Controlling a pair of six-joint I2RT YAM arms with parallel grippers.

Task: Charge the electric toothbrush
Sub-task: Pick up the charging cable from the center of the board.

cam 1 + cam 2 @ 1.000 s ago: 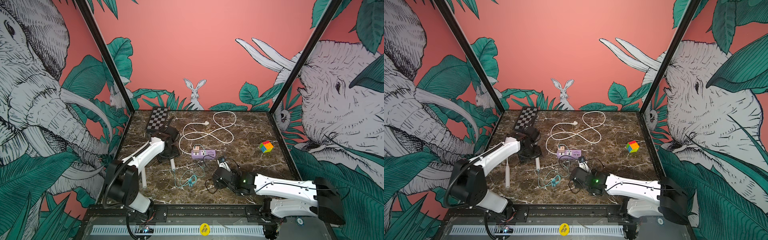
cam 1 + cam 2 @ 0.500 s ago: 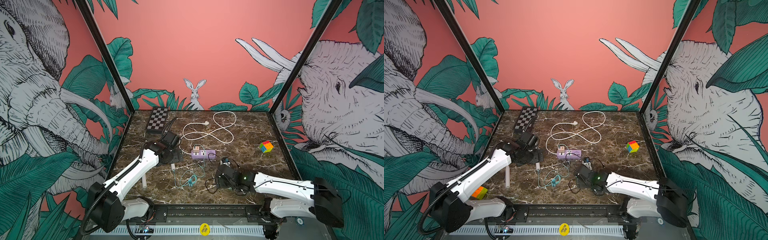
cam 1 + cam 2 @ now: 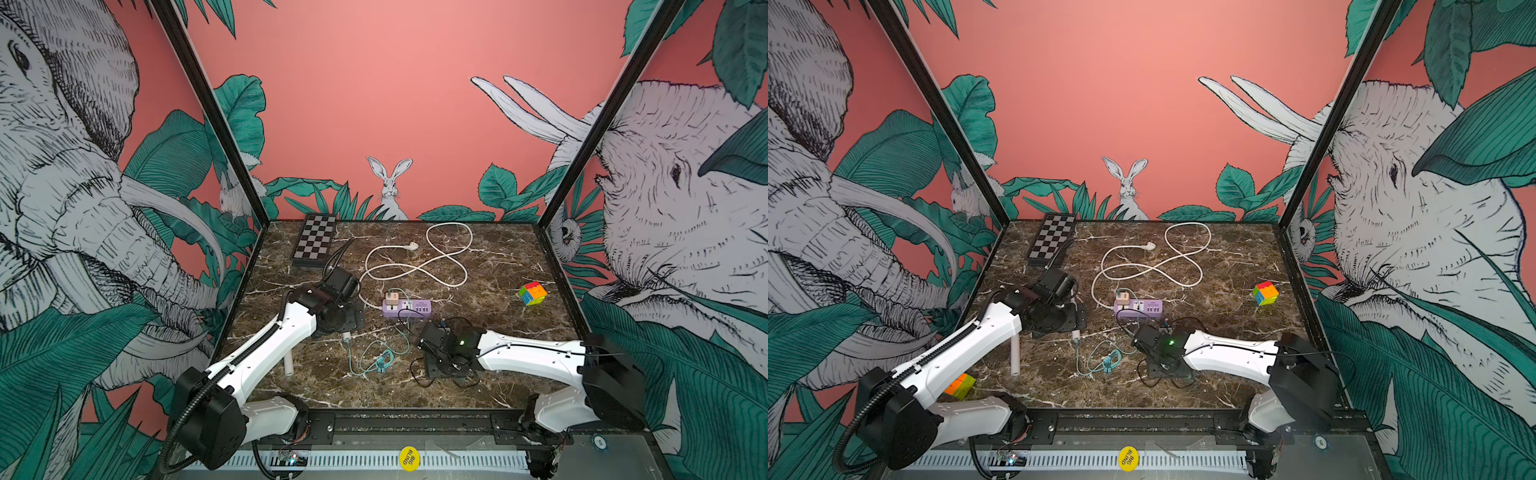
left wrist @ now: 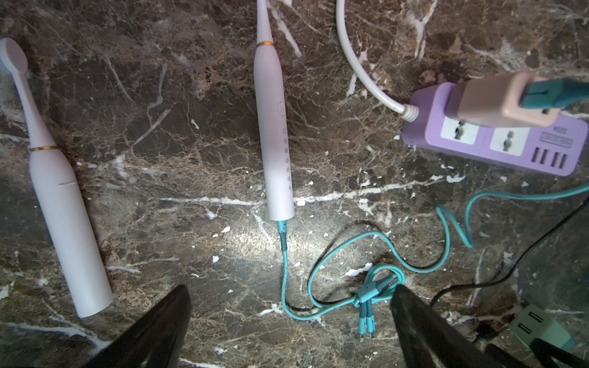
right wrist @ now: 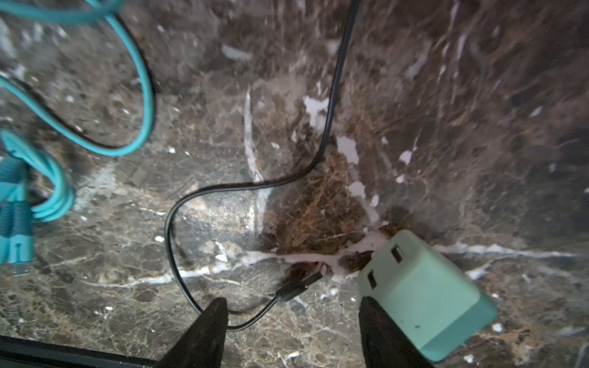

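pink electric toothbrush (image 4: 274,143) lying flat on the marble counter (image 4: 178,95), teal cable (image 4: 284,270) plugged into its base, purple power strip (image 4: 420,140) near, left jaws spread wide and empty, right jaws partly apart gripping nothing, plug of the black cable (image 5: 248,187) between them, mint adapter (image 5: 427,296) alongside

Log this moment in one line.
left gripper: open, empty | right gripper: open, over black cable plug, mint adapter beside | electric toothbrush: teal cable in base, from pink adapter in purple power strip
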